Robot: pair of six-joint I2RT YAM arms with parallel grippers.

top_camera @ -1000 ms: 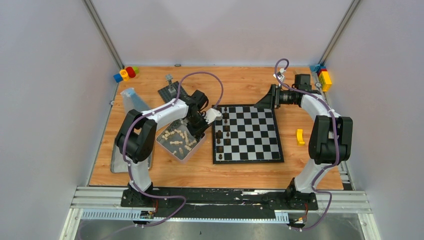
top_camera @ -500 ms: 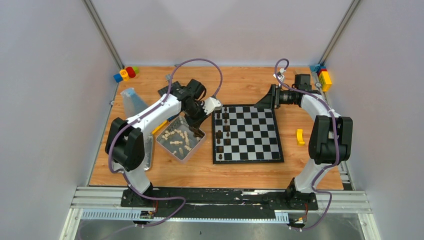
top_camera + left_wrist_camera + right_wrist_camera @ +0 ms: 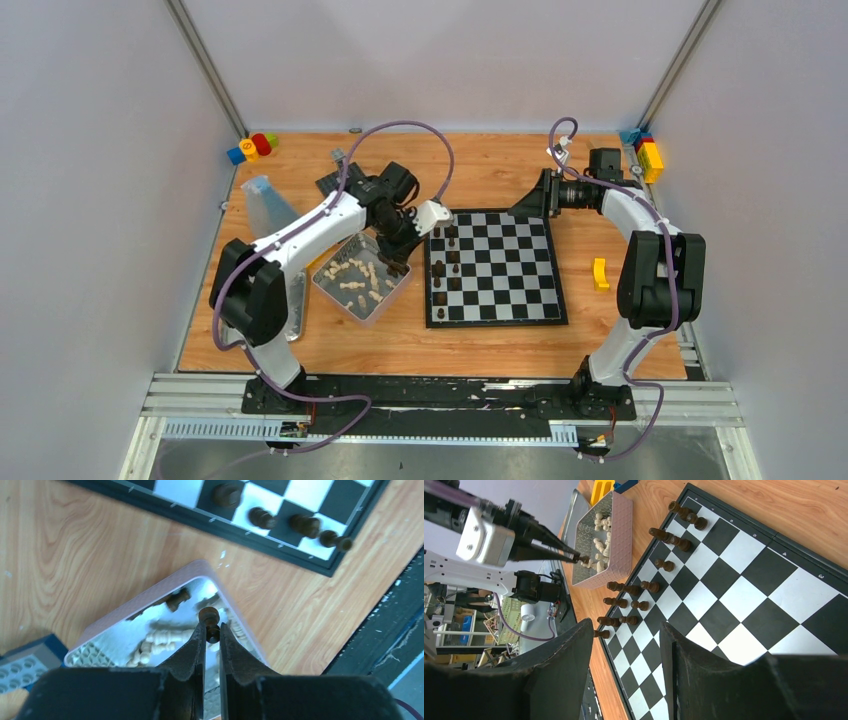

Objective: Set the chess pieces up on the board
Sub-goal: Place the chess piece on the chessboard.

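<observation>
The left gripper [image 3: 212, 632] is clamped on a dark brown pawn [image 3: 209, 616], held over the corner of the pinkish plastic box of cream pieces [image 3: 357, 277], just beside the chessboard [image 3: 497, 318]; the right gripper [image 3: 625, 627] gapes, holding nothing, at the board's far edge

A wood-grain table [image 3: 480, 170] carries a black-and-silver checked chessboard [image 3: 520, 282] lying flat right of centre, with a pinkish plastic box [image 3: 392, 300] set cornerwise just beside its left edge. Left of the box lies a flat metal sheet [image 3: 232, 330]; behind the box are a dark grey studded baseplate [image 3: 330, 184] and a pale blue translucent block [image 3: 265, 200]. 2 brick clusters sit in the far corners, left [image 3: 252, 148] and right [image 3: 648, 155], and 1 yellow piece [image 3: 600, 273] lies alone right of the chessboard.
</observation>
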